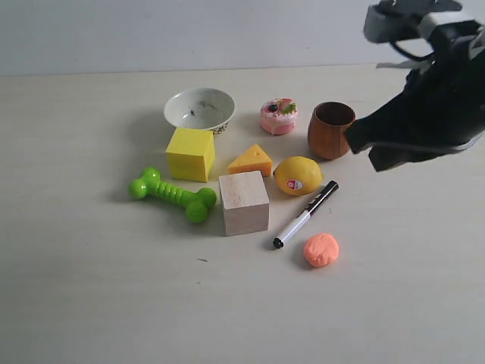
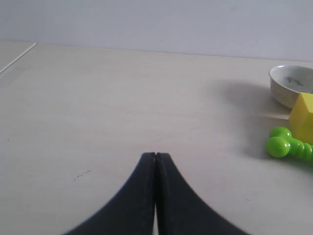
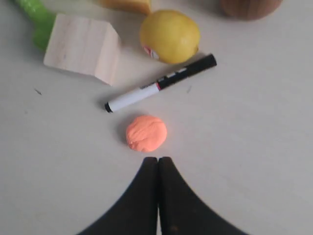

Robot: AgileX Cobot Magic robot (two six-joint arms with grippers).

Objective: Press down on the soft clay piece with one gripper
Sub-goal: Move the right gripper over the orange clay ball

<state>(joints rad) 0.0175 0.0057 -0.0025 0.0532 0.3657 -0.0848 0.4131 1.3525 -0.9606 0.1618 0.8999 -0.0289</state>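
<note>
The soft clay piece (image 1: 321,249) is pictured lying on the pale table (image 1: 83,296), a rounded salmon-orange lump at the near edge of a cluster of objects. It is set just beside the white end of a black-and-white marker (image 1: 305,214), with a narrow gap of bare table between the 2. Nothing is touching it.

The right gripper (image 3: 158,159) is shown held above the table, its 2 black fingers (image 3: 142,196) pressed flat together with nothing between them. In the right wrist view their joined tips are seen just short of the clay and clear of it. In the exterior view the right arm (image 1: 432,106) is seen raised at the right edge, its dark bulk partly overlapping the brown wooden cup (image 1: 330,130).

The left gripper (image 2: 155,154) is likewise closed, finger against finger, over bare table, well apart from the clay.

Behind the marker a yellow lemon (image 1: 297,175) with a red sticker is placed, flanked by a cheese wedge (image 1: 251,161) and a pale wooden block (image 1: 244,202). Further back a pink toy cake (image 1: 278,116) and a white bowl (image 1: 199,108) are set. A yellow cube (image 1: 190,154) and a green dumbbell toy (image 1: 172,194) are laid to the left.
</note>
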